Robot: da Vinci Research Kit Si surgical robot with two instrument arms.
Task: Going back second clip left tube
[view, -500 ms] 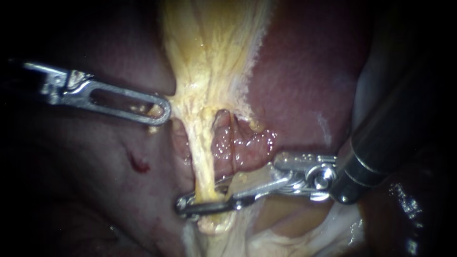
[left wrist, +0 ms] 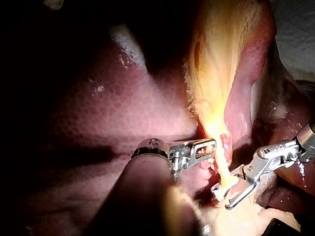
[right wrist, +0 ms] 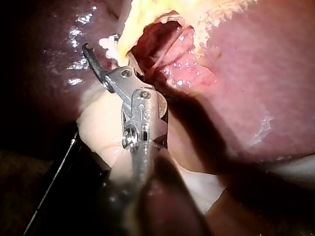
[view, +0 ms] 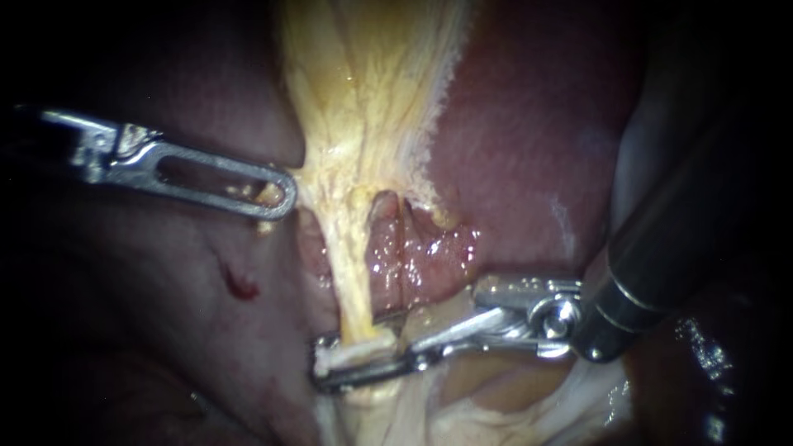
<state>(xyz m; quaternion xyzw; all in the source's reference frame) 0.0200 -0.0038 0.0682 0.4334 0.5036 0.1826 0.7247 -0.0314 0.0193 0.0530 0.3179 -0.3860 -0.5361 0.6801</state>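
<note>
The left instrument's hand [view: 281,194] holds the yellow tissue [view: 363,99], and the right instrument's hand [view: 322,363] lies loose around the white clip [view: 355,351] on the left tube [view: 351,272], near and in the middle, so slide it straight back without bumping the clip.

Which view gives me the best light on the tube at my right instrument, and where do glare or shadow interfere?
Endoscope view: tube evenly lit, glare only on the wet tissue beside it. Left wrist view: tube washed out, liver around it dark. Right wrist view: a shadow beside the right instrument crosses the liver.
</note>
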